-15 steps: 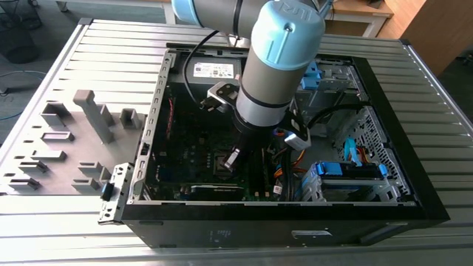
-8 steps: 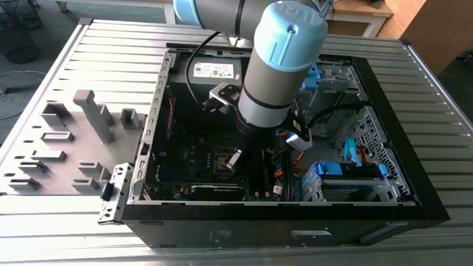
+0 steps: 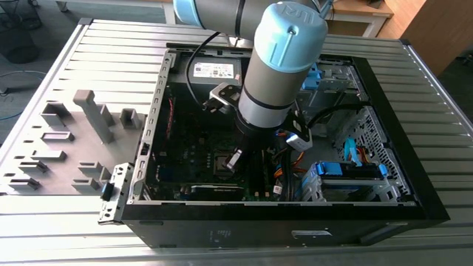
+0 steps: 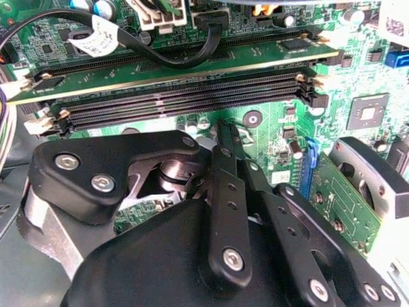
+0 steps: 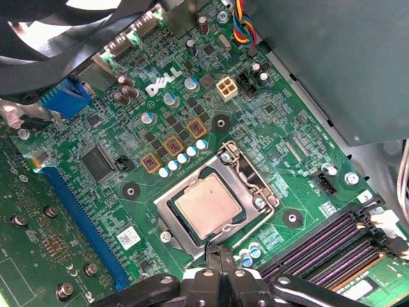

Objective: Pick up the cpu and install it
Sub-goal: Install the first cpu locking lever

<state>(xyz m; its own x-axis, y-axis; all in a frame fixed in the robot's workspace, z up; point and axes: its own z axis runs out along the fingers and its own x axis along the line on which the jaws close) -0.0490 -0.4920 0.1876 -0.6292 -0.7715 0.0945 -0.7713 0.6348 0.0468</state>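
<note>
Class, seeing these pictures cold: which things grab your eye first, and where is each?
The grey and blue arm reaches into the open computer case in the exterior view. In the first wrist view, the cpu sits in its socket on the green motherboard, the shut black hand just beside it.

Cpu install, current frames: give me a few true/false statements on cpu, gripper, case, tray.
1. The cpu lies in the motherboard socket. True.
2. The gripper holds the cpu. False: it is shut on nothing, near the socket's edge, and the cpu lies apart from it.
3. The arm reaches into the open computer case. True.
4. The grey tray sits on the exterior view's right of the case. False: it sits on the left.
</note>
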